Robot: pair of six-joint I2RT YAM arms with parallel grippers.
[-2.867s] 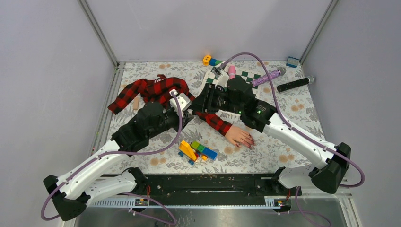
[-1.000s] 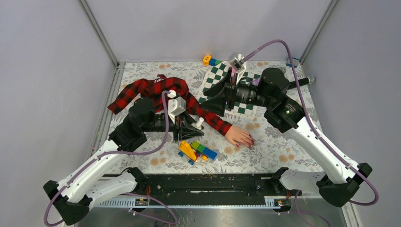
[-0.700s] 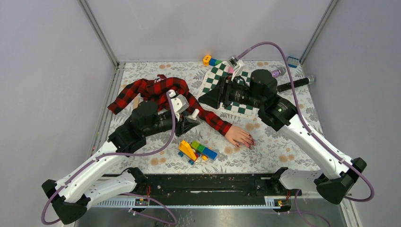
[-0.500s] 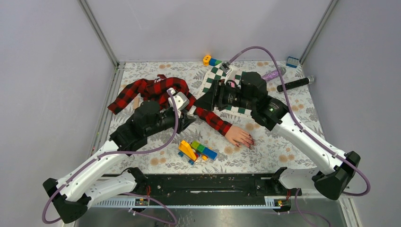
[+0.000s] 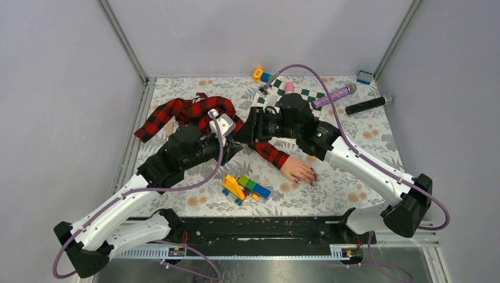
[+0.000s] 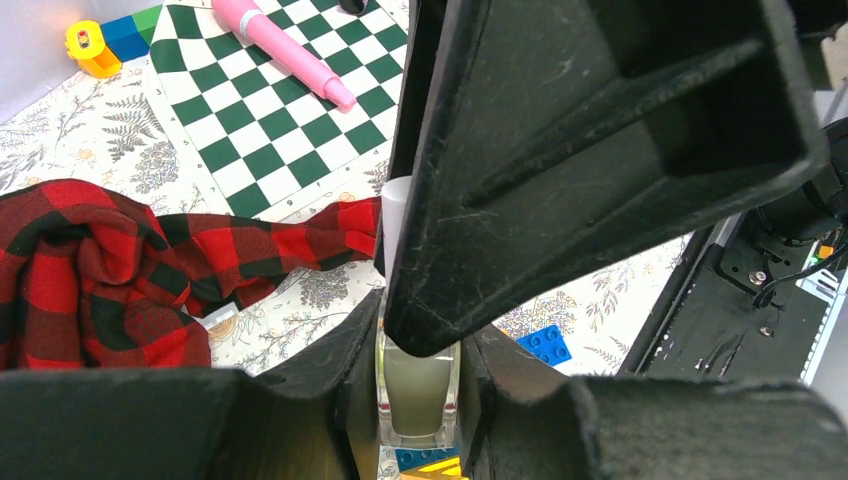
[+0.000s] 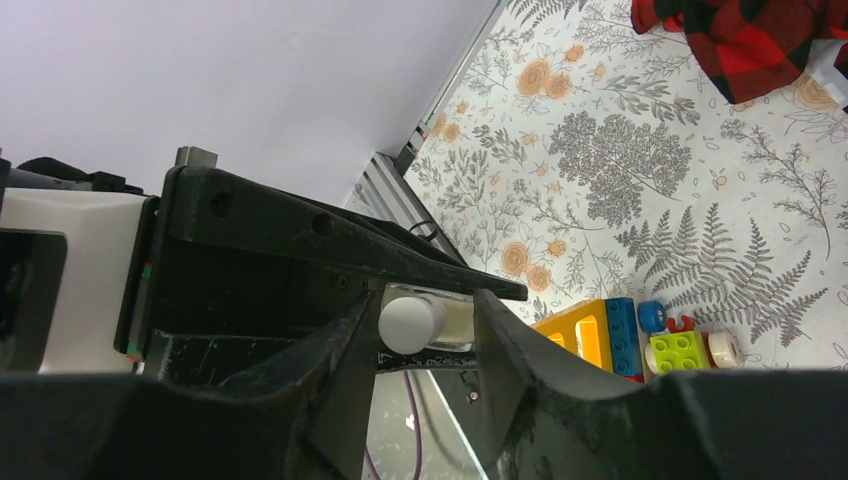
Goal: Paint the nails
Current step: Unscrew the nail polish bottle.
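Firmly gripped small bottle (image 6: 417, 402) in left tool (image 6: 418, 372), jaws closed on its glass body; straddled white cap (image 7: 409, 323) with right tool (image 7: 427, 300), jaws partly open, gap at one side

Toy bricks (image 5: 246, 187) lie near the mannequin hand (image 5: 299, 170).

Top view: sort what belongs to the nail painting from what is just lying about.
Job: nails on the mannequin hand; pale bottle gripped by the left hand; its white cap inside the right hand.
Lying about: toy bricks; checkered board; pink stick; purple microphone; black microphone; blue brick.
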